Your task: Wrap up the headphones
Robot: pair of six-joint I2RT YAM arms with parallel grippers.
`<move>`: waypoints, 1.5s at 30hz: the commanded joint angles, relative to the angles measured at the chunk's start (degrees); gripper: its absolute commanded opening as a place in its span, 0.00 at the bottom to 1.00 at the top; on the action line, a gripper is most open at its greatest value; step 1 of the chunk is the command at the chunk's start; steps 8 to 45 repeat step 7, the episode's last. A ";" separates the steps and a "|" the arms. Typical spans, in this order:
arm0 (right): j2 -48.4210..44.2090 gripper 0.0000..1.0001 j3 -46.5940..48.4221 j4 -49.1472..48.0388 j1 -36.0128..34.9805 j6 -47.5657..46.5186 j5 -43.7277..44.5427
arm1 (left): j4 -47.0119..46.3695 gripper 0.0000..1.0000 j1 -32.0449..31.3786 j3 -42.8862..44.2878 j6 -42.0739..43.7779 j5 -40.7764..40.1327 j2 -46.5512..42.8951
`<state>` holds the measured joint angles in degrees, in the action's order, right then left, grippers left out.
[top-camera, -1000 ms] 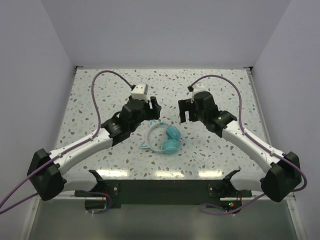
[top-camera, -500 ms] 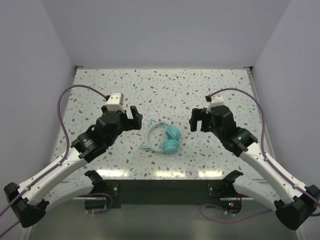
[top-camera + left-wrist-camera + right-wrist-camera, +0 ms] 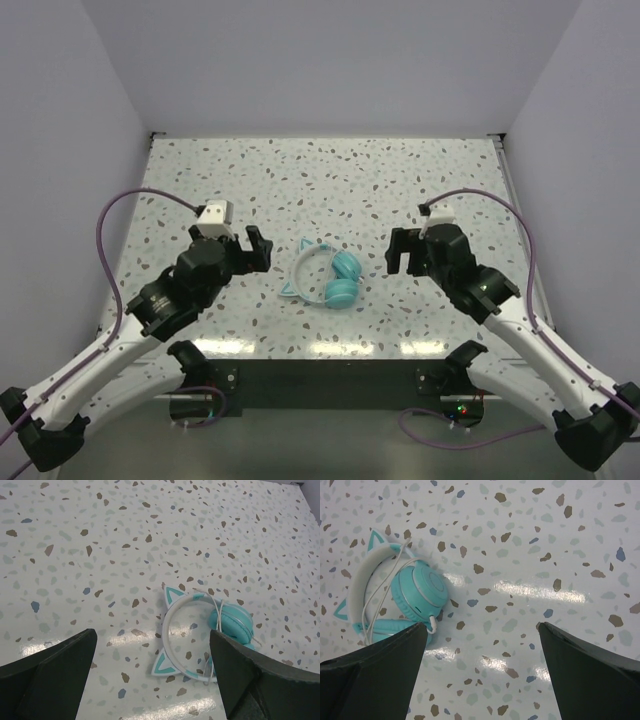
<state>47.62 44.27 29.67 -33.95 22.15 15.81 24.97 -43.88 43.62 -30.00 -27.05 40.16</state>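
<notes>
Left gripper (image 3: 250,250) spread wide and empty just left of the headphones (image 3: 322,275), flat on the speckled table (image 3: 400,180), cord (image 3: 395,564) looped over band and earcup, right gripper (image 3: 403,252) agape just right; wrapping looks done, next only a clean retreat.

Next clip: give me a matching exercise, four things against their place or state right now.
1 turquoise cat-ear headphones
2 thin white cord
3 black left gripper
4 black right gripper

A open, on the earcup side
B draped across headband and earcup
C open, on the headband side
D flat on the speckled table, held by nothing

Pairs: 1-D, 2-B, 3-C, 4-A
</notes>
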 commanded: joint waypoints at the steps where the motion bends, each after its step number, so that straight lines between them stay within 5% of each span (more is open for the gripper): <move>1: -0.86 0.99 0.02 -0.14 0.21 0.88 1.15 | -0.45 1.00 0.28 -0.37 -0.76 -0.64 -0.08; 45: -0.68 0.99 -0.06 -0.40 0.29 0.70 0.71 | -1.15 1.00 0.20 -0.46 -0.50 -0.90 -0.08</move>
